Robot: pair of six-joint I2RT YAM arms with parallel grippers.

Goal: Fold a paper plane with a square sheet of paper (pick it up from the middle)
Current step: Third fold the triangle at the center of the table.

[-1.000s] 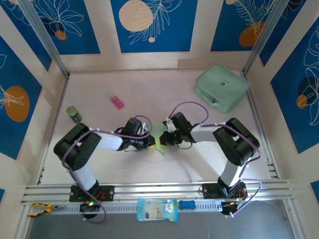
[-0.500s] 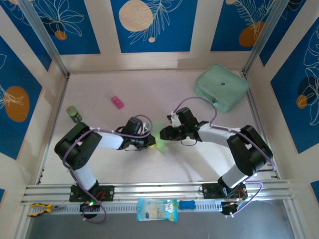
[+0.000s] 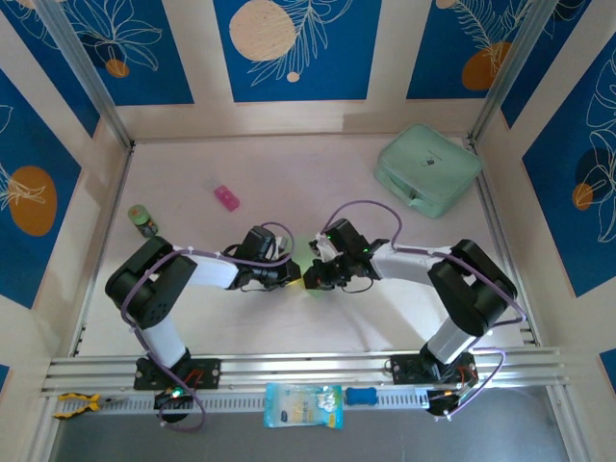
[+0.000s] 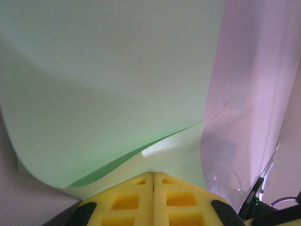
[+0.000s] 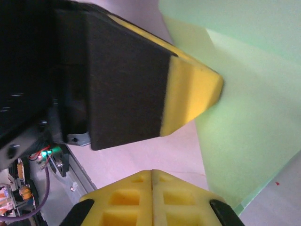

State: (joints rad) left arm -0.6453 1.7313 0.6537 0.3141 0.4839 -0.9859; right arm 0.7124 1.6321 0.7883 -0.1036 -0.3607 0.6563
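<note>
Left pincer [image 4: 154,175] is shut, its yellow pads pressed together. Its tips are set against the paper [image 4: 108,80] rather than closed around it: the sheet is seen broadside beyond the pads, not edge-on between them. From that placing, the paper is judged to be pinned to the desk [image 4: 256,89] so that it cannot slide while a fold is worked.

Right pincer [image 5: 152,173] is likewise shut, with nothing seen between its pads. It is placed just right of the left pincer's tip, with the paper's edge close by. A closed pincer is judged to serve here as a blunt tool for pressing a crease, not for grasping.

The paper is found near the middle of the desk, toward the near side, between the two pincers and largely covered by them from above. The case [image 3: 428,168] is well apart at the far right.

The paper is seen as thin, matte and pale green. It is already doubled: an upper layer is curled loosely over a paler lower one. A darker green shadow is shown in the gap where the fold is not yet flattened. In the right wrist view a stepped overlap of layers and a corner are visible. No pointed dart shape can be made out.
</note>
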